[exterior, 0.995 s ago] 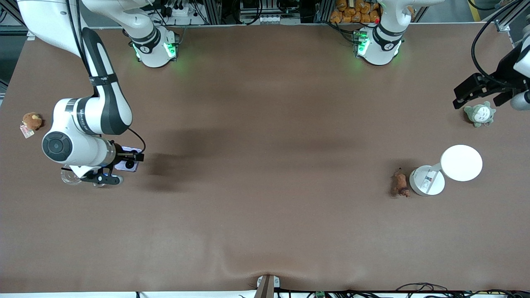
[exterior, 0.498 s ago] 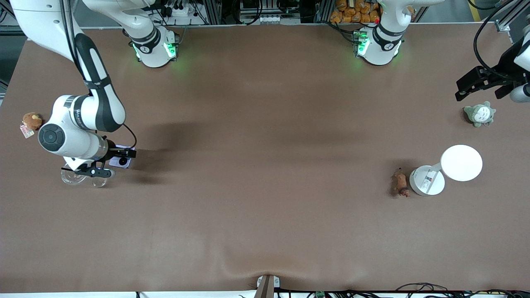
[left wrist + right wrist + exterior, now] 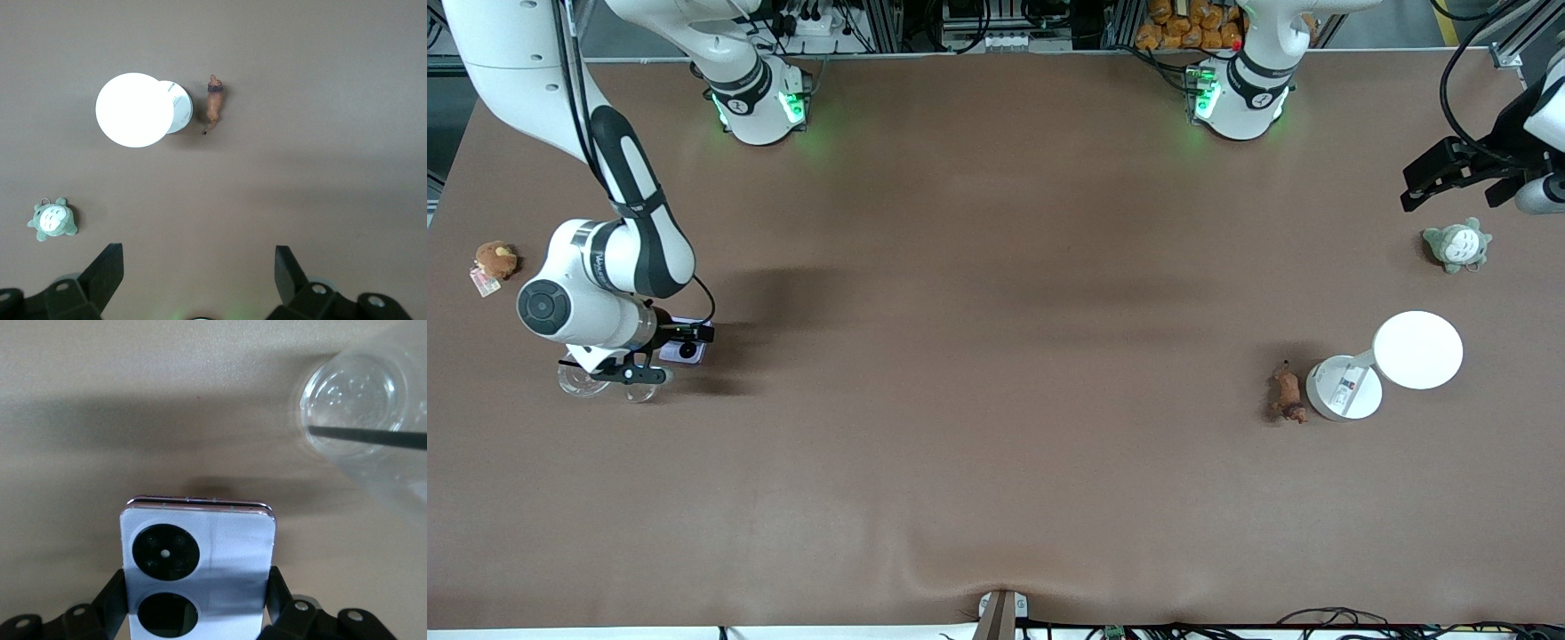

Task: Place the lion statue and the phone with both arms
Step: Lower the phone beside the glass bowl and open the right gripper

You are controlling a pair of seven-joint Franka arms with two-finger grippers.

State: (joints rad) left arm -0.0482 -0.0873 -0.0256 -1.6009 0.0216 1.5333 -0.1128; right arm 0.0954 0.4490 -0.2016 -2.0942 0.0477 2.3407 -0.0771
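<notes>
The lavender phone (image 3: pixel 197 547), with two black camera circles facing up, sits between the fingers of my right gripper (image 3: pixel 197 590), which is shut on its sides. In the front view the phone (image 3: pixel 686 352) and right gripper (image 3: pixel 681 341) are low over the table near the right arm's end. The small reddish-brown lion statue (image 3: pixel 1287 396) lies on the table beside a white round stand; it also shows in the left wrist view (image 3: pixel 214 107). My left gripper (image 3: pixel 1430 180) is open and empty, high over the table's edge at the left arm's end (image 3: pixel 198 267).
A clear plastic cup (image 3: pixel 360 400) lies beside the phone (image 3: pixel 583 382). A brown plush with a tag (image 3: pixel 495 260) sits at the right arm's end. A grey-green plush (image 3: pixel 1456 244) and a white disc on a stand (image 3: pixel 1417 349) sit at the left arm's end.
My right gripper has carried the phone a little toward the right arm's end of the table. My left gripper has shifted slightly away from the grey-green plush.
</notes>
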